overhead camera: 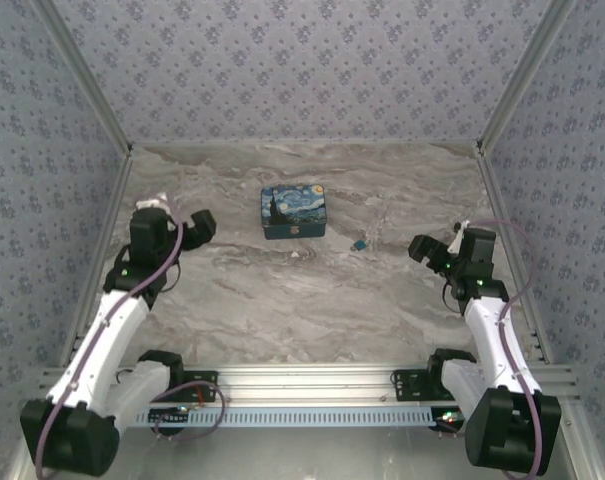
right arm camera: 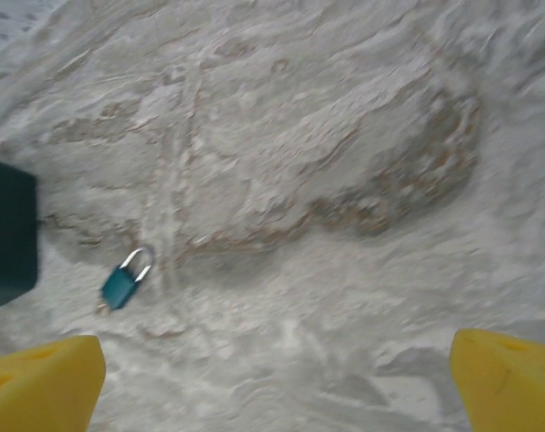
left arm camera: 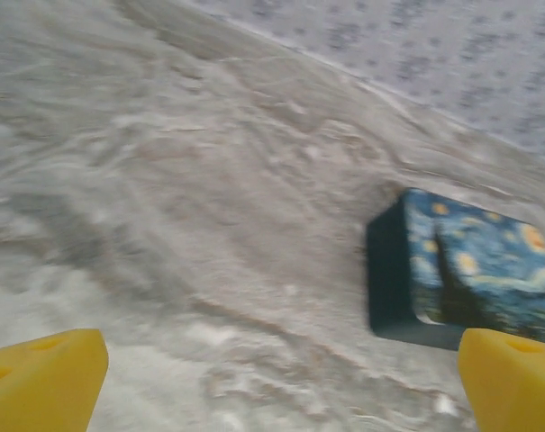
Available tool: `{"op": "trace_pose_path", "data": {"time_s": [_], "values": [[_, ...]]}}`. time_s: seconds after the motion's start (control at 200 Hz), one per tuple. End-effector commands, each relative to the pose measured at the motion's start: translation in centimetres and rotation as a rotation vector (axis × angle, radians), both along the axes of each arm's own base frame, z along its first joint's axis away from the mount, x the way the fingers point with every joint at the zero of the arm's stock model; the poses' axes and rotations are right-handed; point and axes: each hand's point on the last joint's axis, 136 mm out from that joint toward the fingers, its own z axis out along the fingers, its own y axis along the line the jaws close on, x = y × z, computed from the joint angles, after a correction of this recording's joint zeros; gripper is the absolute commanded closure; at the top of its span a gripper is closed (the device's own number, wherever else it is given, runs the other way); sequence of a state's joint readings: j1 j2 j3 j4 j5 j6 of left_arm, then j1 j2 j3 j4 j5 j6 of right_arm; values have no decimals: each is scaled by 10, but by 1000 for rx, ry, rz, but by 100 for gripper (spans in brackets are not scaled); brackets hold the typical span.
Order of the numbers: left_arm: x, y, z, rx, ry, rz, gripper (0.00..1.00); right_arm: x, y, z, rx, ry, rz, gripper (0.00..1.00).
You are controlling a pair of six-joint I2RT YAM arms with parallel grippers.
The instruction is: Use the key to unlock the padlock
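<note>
The padlock [overhead camera: 359, 244] lies flat on the marble-patterned tabletop [overhead camera: 282, 310], a short way right of the starry-night box [overhead camera: 293, 212] and a little nearer the arm bases than it, not touching it. The right claw [overhead camera: 422, 248] sits further right of the box, beyond the padlock, with its yellow fingertips [right arm camera: 38, 387] spread wide and nothing between them. The left claw [overhead camera: 197, 228] sits left of the box, also spread open and empty, its fingers [left arm camera: 38, 378] well apart.
</note>
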State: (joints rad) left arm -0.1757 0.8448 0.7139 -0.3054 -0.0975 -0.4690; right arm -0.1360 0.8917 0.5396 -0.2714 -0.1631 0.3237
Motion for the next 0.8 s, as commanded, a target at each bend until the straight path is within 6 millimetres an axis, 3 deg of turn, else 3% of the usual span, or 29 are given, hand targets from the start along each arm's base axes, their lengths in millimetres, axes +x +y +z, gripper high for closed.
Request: {"op": "trace_pose_path", "data": {"time_s": [0.0,0.145,0.4,0.535,0.73,0.8], "values": [[-14,34,5,122,-71,125,1,10,-21,16,-237,-100,16,0],[-26,57,-4,219,-123,218,1,20,-30,15,-372,-191,11,0],[-30,60,-23,283,-148,200,1,47,-26,-11,-304,-278,-2,0],[-26,67,-41,327,-123,218,1,62,-20,-23,-316,-305,37,0],[-9,74,-60,340,-147,242,1,83,-3,-20,-374,-378,151,0],[0,76,-64,348,-147,247,1,86,-2,-31,-361,-371,163,0]]}}
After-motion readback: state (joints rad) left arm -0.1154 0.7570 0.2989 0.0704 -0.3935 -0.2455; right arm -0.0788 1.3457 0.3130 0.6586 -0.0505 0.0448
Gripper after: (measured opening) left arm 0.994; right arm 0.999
